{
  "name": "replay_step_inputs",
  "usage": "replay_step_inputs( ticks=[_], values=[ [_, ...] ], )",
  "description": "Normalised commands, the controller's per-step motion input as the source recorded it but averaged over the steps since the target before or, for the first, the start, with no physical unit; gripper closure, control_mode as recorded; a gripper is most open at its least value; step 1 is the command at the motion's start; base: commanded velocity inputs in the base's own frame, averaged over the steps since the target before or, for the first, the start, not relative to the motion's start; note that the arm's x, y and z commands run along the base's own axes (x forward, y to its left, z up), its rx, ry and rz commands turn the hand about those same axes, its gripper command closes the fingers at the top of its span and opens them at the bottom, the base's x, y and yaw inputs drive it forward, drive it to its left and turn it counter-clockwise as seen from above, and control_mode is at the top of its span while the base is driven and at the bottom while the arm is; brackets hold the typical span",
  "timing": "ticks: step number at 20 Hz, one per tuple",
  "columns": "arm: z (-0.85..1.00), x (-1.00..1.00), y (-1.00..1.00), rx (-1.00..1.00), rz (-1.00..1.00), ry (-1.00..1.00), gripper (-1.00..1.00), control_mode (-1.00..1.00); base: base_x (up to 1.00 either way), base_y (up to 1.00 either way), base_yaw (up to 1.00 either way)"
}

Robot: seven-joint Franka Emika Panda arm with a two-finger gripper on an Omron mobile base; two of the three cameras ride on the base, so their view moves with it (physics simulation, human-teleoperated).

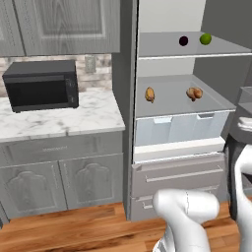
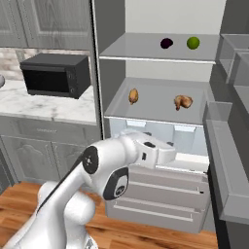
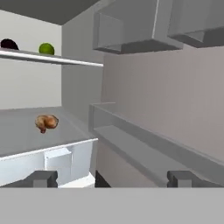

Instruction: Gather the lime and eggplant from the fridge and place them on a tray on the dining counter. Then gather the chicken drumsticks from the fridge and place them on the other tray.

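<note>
The fridge stands open beside the kitchen counter, where a black microwave sits, apart from the work. The fridge door hangs open at the right, its bins showing alongside the hand's line of sight. The white arm is raised in front of the lower drawers, its hand pointed toward the fridge interior but outside the shelves. On the upper shelf lie the eggplant and, just beside it to the right, the lime; neither has been touched. On the middle shelf lie two chicken drumsticks, one at the left and one at the right, well apart. The gripper is spread wide, fingertips set far apart with nothing between them, and it is nowhere near contact with any item. Assessment: every item remains in the fridge, so no part of the gathering appears complete; the trays and dining counter lie outside what can be seen from here. Outstanding work, in my judgement, is the whole sequence: reach the upper shelf, take lime and eggplant across, then both drumsticks.
</note>
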Motion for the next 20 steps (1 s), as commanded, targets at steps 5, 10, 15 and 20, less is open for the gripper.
replay_step_inputs(
  ticks=[5, 10, 15, 20],
  values=[
    [0.74, -0.12, 0.53, 0.04, 0.21, 0.24, -1.0, -1.0, 0.0, 0.0, 0.0],
    [0.71, -0.22, 0.36, 0.09, 0.2, 0.22, -1.0, -1.0, 0.0, 0.0, 0.0],
    [0.48, -0.31, 0.42, 0.05, 0.22, 0.17, -1.0, -1.0, 0.0, 0.0, 0.0],
    [0.14, -0.2, 0.75, 0.0, 0.12, 0.13, -1.0, -1.0, 0.0, 0.0, 0.0]
  ],
)
